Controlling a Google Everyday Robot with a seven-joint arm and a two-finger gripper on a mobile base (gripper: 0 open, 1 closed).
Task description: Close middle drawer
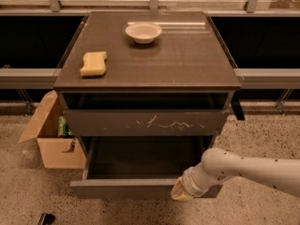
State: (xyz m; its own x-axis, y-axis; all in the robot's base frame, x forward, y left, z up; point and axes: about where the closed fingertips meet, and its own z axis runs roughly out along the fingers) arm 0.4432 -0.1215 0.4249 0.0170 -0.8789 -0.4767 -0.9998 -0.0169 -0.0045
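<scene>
Gripper (180, 191), opening impossible to tell, sits at the plain front of the wide, dark grey-brown middle drawer (122, 188), apparently positioned to push it shut.

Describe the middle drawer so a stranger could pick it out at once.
Start at the dark cabinet with a sponge and a bowl on top. Under its white-scratched drawer front, the middle drawer is pulled far out, showing its dark inside. Its front is plain, and the gripper sits at that front's right part.
</scene>
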